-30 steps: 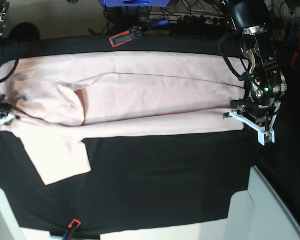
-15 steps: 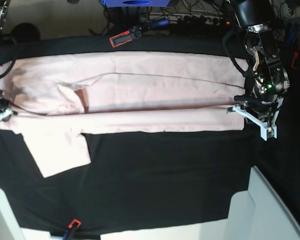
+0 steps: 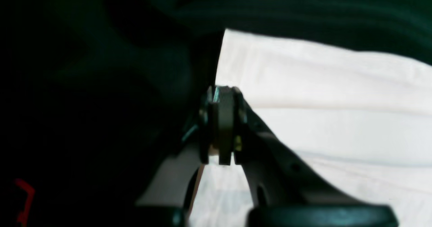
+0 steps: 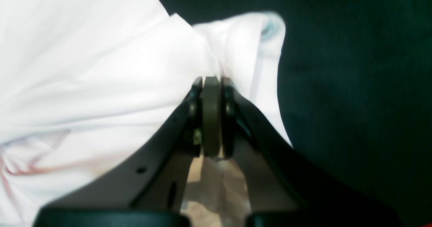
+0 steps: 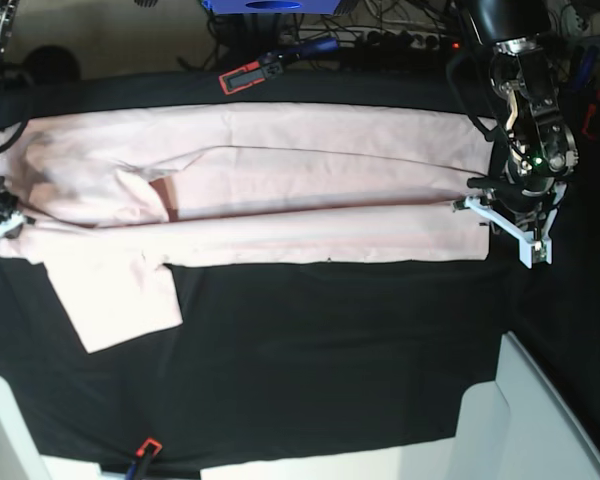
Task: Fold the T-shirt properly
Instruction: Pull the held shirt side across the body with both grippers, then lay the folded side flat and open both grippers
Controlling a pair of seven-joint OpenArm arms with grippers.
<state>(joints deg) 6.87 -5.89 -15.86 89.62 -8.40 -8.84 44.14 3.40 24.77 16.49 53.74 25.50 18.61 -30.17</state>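
Note:
The pale pink T-shirt [image 5: 310, 150] lies stretched sideways across the black table cloth [image 5: 330, 350], its front part doubled over in a long band, plain side up. One sleeve [image 5: 120, 305] sticks out toward the front at the left. My left gripper [image 5: 462, 205] is at the shirt's right end, shut on the edge of the cloth; the left wrist view shows its pads [image 3: 222, 125] pressed together against the T-shirt [image 3: 320, 85]. At the left end, my right gripper [image 5: 15, 222] is shut on bunched fabric [image 4: 236, 44], its jaws [image 4: 212, 115] closed tight.
A red and black clamp [image 5: 245, 77] holds the table cloth at the far edge, and another clamp [image 5: 145, 450] sits at the front edge. White blocks stand at the front right [image 5: 520, 420] and front left [image 5: 0, 420]. Cables and a blue object [image 5: 270, 5] lie behind the table.
Both grippers have shifted slightly toward the far side with the shirt's front band, which now lies straighter and tauter. The loose sleeve has also shifted slightly toward the far side.

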